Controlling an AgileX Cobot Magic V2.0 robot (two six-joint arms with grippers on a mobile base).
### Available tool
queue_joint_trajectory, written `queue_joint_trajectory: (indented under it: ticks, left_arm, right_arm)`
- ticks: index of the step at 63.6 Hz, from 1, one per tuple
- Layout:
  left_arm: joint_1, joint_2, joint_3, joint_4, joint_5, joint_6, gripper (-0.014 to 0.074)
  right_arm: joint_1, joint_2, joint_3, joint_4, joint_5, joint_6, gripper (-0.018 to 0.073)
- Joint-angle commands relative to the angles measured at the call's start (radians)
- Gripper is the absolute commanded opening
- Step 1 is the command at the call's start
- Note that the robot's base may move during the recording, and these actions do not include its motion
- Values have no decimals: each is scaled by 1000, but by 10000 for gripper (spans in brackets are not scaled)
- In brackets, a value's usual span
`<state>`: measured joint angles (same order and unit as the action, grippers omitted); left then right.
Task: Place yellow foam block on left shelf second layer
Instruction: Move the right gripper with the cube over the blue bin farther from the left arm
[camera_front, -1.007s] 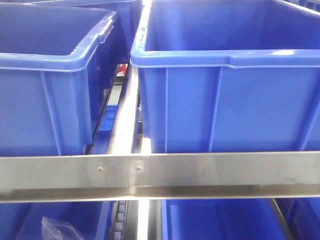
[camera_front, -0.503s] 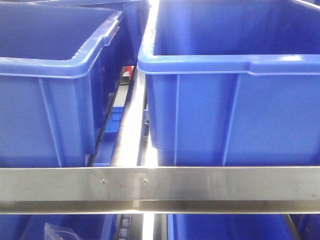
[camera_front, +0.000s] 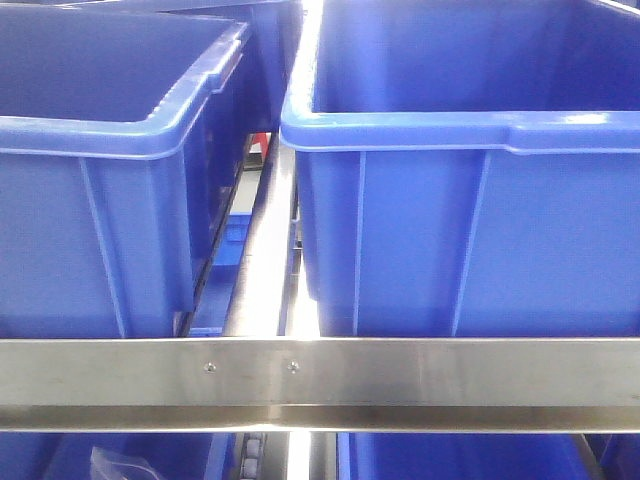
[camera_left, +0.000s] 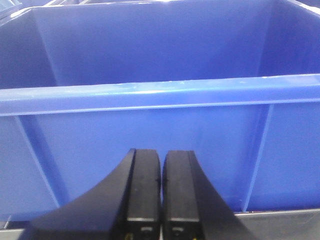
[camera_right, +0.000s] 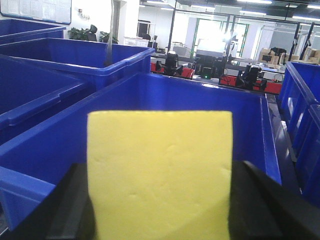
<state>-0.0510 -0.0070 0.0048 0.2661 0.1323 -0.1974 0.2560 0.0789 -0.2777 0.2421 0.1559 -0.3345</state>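
Left hand (camera_left: 160, 200) closed — right hand (camera_right: 160, 210) clamped

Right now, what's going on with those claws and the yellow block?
Left claw shut, empty, facing a blue bin. Right claw shut on the yellow foam block, above another blue bin. Nothing blocking.

The yellow block (camera_right: 160, 175) fills the lower middle of the view, clamped between the two dark fingers (camera_right: 75, 210) of the right end effector (camera_right: 160, 210), one on each side. Behind it stands a blue bin (camera_right: 200, 97), open at the top. More blue bins (camera_right: 60, 65) stand to the left, and another (camera_right: 300, 90) at the right edge.
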Motion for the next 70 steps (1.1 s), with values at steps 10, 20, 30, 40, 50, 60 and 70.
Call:
queue_joint_trajectory:
  ticks: [10, 20, 30, 40, 50, 60, 70]
  left_arm:
    - [-7, -14, 26, 0, -86, -4, 136]
    - [-7, -14, 26, 0, -86, -4, 136]
    - [-7, -14, 26, 0, -86, -4, 136]
    - [-7, -14, 26, 0, -86, -4, 136]
    - [-7, -14, 26, 0, -86, -4, 136]
    - [-7, -14, 26, 0, -86, -4, 136]
    - [-7, -14, 26, 0, -86, -4, 136]
  right_arm:
    - [1, 16, -30, 8, -89, 0, 319]
    - [1, 66, -73, 8, -79, 0, 319]
    - [0, 283, -243, 8, -30, 0, 319]
    - [0, 586, -461, 10, 50, 1, 319]
    - [0, 882, -701, 12, 193, 14, 319]
    - [-2, 1146, -897, 12, 326, 18, 319]
    - [-24, 1372, -1040, 4, 399, 18, 319]
